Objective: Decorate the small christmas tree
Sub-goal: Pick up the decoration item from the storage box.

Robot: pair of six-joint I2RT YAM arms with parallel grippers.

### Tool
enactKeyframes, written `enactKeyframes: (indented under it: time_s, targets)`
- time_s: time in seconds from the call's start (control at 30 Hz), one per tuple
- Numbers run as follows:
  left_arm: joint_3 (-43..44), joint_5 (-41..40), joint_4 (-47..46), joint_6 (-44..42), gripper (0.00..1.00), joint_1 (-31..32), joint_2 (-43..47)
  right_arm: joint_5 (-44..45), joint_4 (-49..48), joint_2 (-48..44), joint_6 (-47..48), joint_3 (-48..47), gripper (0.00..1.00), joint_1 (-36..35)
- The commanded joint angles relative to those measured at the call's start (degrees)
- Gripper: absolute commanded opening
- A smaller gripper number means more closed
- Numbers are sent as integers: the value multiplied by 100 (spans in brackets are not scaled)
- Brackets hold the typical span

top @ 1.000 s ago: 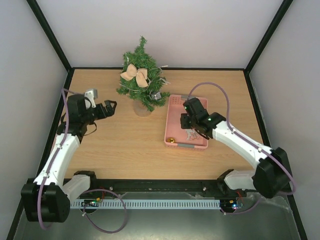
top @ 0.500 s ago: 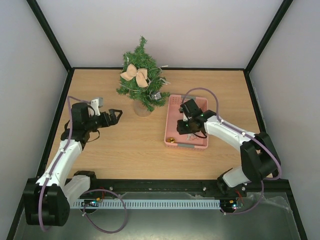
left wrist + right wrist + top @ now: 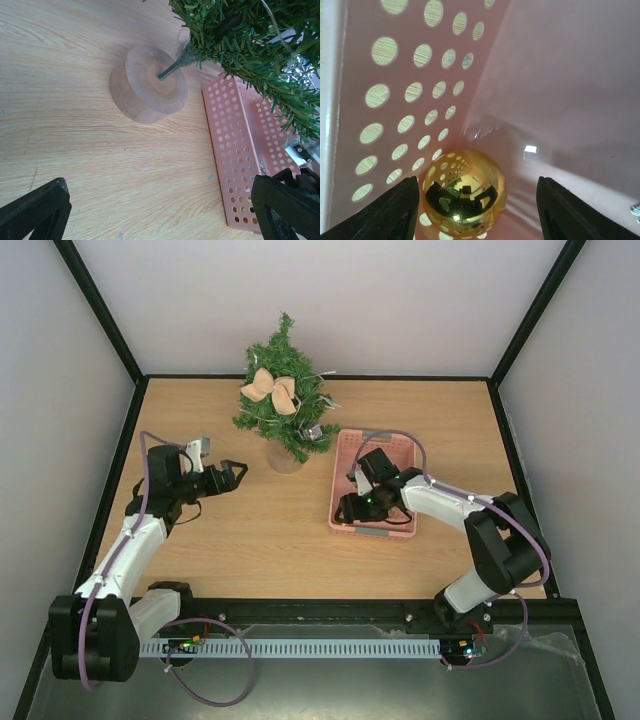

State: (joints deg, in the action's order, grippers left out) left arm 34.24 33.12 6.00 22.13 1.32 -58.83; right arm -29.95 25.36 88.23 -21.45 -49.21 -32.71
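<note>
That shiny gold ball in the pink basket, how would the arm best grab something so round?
Probably across its widest middle, coming straight down from above. The ball lies right beside the holed wall of the basket, so a sideways approach looks blocked. The right gripper straddles it, open, one finger on each side.

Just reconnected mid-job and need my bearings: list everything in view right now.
small christmas tree: one, dark green, far middle of the table
wooden base: one, pale wood, round, under the tree
bow: one, beige, high on the tree
pink basket: one, pink, perforated walls, right of the tree
gold ball: one, shiny gold, in the basket's near left corner
table: one, light wood
left gripper: one, black, open, left of the tree's base
right gripper: one, black, open, down in the basket, fingers either side of the gold ball
</note>
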Motion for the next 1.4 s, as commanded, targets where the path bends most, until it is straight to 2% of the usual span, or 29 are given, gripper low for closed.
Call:
enactKeyframes:
  time_s: [0.0,0.1,0.17,0.37,0.43,0.57,0.97,1.17,1.37]
  targets:
    - [42,126,-229,45,100,0,-88,-185,17,231,189,27,63,-34]
    - [-11,28,-535,253,100,0,-298,-184,37,313,241,25,62,-34]
    - [-77,-46,-859,489,98,0,-475,-126,66,367,268,-12,55,-34]
    - [7,-120,-1643,1011,89,8,-1268,594,373,264,319,-101,49,-34]
    - [13,-102,-2184,1369,85,28,-1560,804,466,187,334,-107,47,-25]
    - [121,56,-3061,1804,80,163,-2306,1043,519,23,333,-139,46,-25]
    - [374,-138,-4306,2233,77,471,-3693,1708,742,-374,427,-470,46,-25]
    - [363,-115,-4998,2544,74,603,-4092,1908,608,-518,295,-529,46,-16]
    - [424,36,-5352,2830,62,821,-4465,2171,624,-726,217,-694,45,-16]
